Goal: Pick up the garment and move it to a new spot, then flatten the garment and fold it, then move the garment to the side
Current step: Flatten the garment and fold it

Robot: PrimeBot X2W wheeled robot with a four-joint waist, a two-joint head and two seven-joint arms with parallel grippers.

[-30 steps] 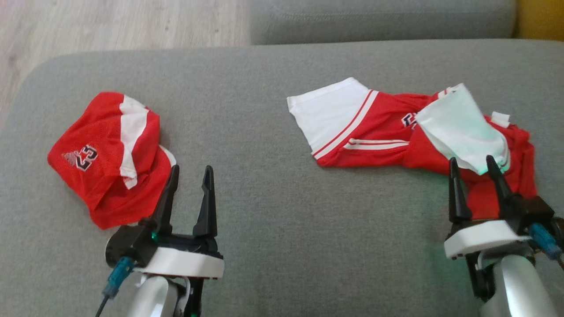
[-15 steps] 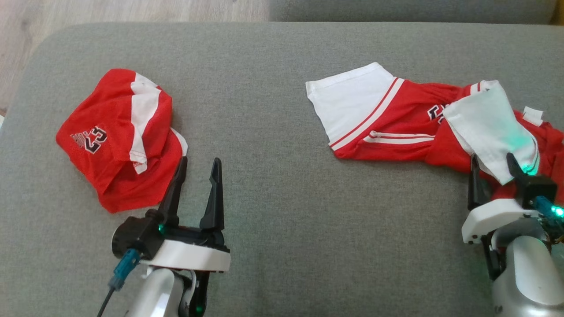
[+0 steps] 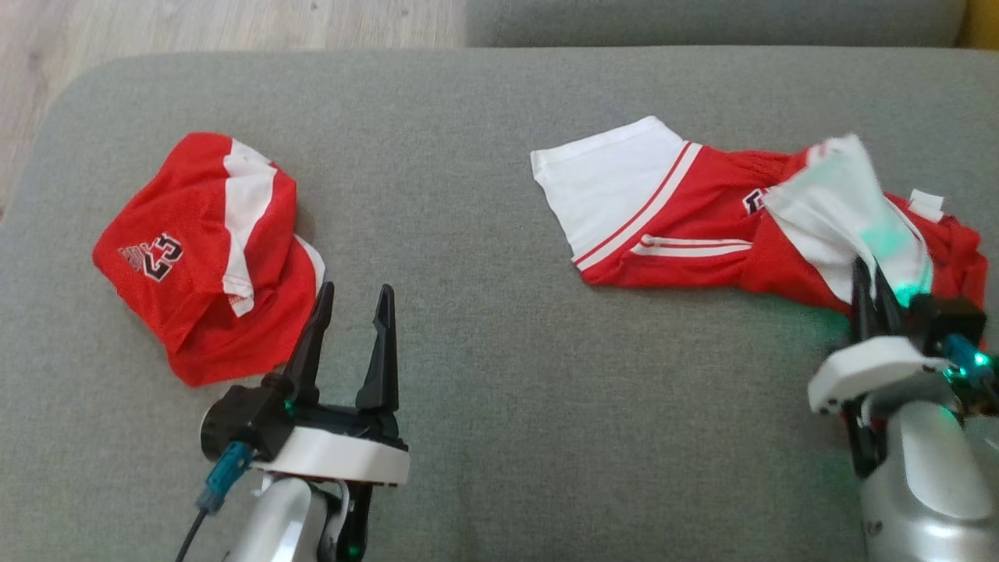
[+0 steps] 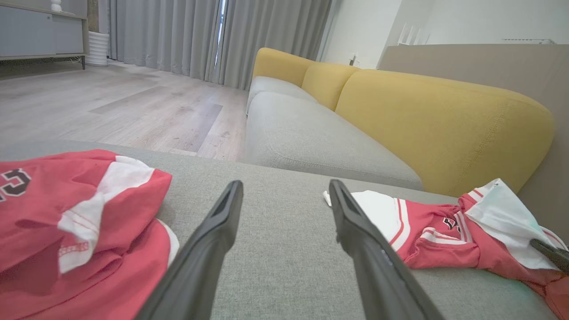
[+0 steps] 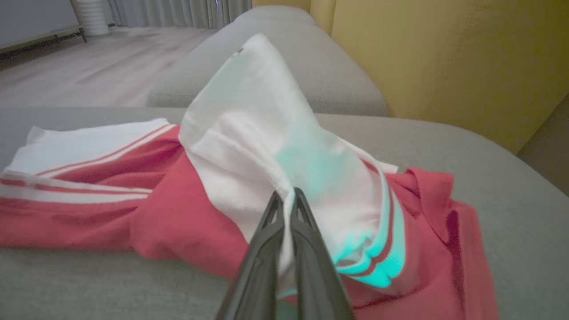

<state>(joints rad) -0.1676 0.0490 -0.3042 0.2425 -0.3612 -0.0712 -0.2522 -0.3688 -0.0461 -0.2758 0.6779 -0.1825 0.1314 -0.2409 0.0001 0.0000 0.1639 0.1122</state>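
Note:
The garment (image 3: 679, 226), a red jersey with white sleeves, lies stretched across the right of the grey cushion (image 3: 484, 234). My right gripper (image 3: 870, 269) is shut on the garment's near white sleeve (image 3: 839, 195), which rises in a peak. In the right wrist view the fingers (image 5: 284, 195) pinch the white cloth (image 5: 249, 133) above the red body (image 5: 178, 222). My left gripper (image 3: 355, 290) stands open and holds nothing, just right of a second crumpled red and white garment (image 3: 203, 250). The left wrist view has my left gripper (image 4: 285, 184) between both garments (image 4: 66, 222) (image 4: 444, 231).
The cushion's rounded left edge drops to a pale wood floor (image 3: 195, 23). Another grey seat (image 3: 702, 19) lies beyond the far edge, with a yellow sofa back (image 4: 422, 115) to the right. Bare grey fabric separates the two garments.
My right gripper has shut on the white sleeve, and the sleeve now stands up bunched. The head camera shifted slightly. The left arm has stayed put.

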